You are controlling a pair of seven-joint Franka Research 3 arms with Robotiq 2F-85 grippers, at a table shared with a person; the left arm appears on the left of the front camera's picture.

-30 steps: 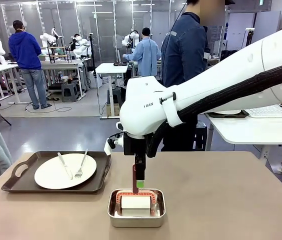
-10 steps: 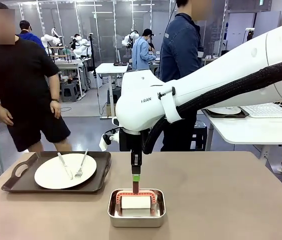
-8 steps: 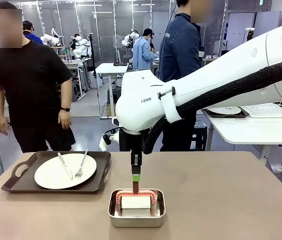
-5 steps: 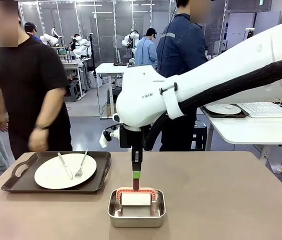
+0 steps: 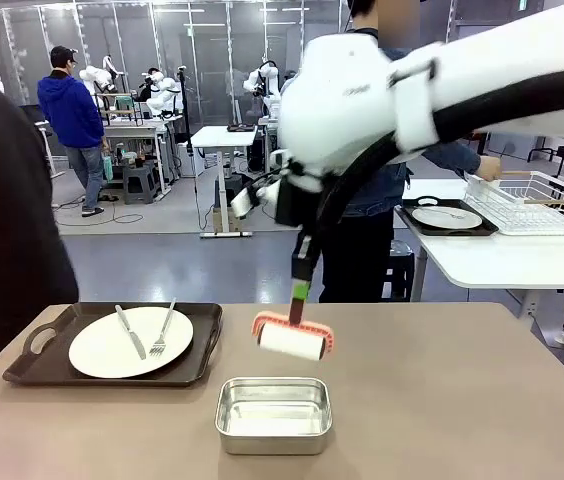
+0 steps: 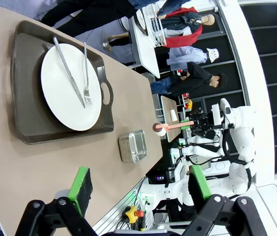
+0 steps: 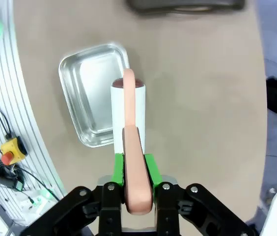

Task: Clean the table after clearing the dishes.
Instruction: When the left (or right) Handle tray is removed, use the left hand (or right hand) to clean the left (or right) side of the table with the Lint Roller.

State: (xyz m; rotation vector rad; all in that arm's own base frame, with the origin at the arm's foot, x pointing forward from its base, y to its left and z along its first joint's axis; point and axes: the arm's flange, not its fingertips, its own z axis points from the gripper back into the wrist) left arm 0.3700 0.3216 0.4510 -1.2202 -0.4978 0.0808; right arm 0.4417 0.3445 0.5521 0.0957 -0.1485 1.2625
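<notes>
My right tool (image 5: 299,292) has just pulled the roller (image 5: 293,341) up out of the pan (image 5: 273,414). Half a second ago its white drum lay inside. Now it hangs clear in the air, with the empty pan below the tool and a little toward me. The tool is clamped tight on the roller's pink handle, and the drum dangles beneath the fingers. My left tool (image 6: 139,189) is spread wide with nothing in it, well off to the side. The surface (image 5: 442,400) is not ready for me, though. To the left of the right tool, well apart from it, the tray (image 5: 207,340) with its plate (image 5: 97,350), knife (image 5: 130,332) and fork (image 5: 164,330) sits where it was, untouched. A person (image 5: 2,230) in black has come right up to that end, but is not clearing the dishes. I reckon I should hold the roller up until the tray is gone, then start on the bare stretch under the tool.
</notes>
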